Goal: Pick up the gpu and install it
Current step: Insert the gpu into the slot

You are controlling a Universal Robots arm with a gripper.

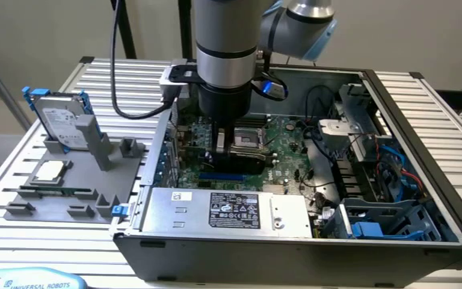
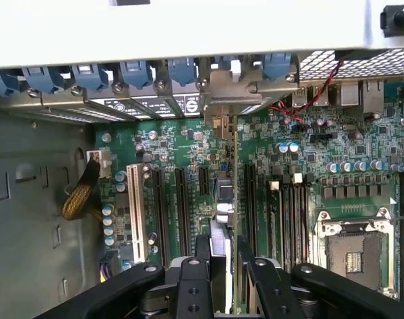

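Observation:
The gpu [image 2: 233, 159] stands on edge over the motherboard's [image 2: 288, 166] expansion slots, and its silver bracket [image 2: 218, 100] rests against the case's rear slot openings. My gripper [image 2: 223, 249] is shut on the card's upper edge, one black finger on each face. In the exterior view the gripper [image 1: 229, 150] is down inside the open computer case [image 1: 408, 120], with the gpu [image 1: 221, 141] as a dark shape at its fingertips. How deep the card sits in the slot is hidden.
A CPU socket [image 2: 351, 246] lies beside the card. The power supply [image 1: 231, 211] fills a rear corner of the case, with a blue drive cage [image 1: 384, 223] at the exterior view's right. On the grey fixture [image 1: 62, 205] outside are a hard drive [image 1: 62, 123] and a processor chip [image 1: 48, 171].

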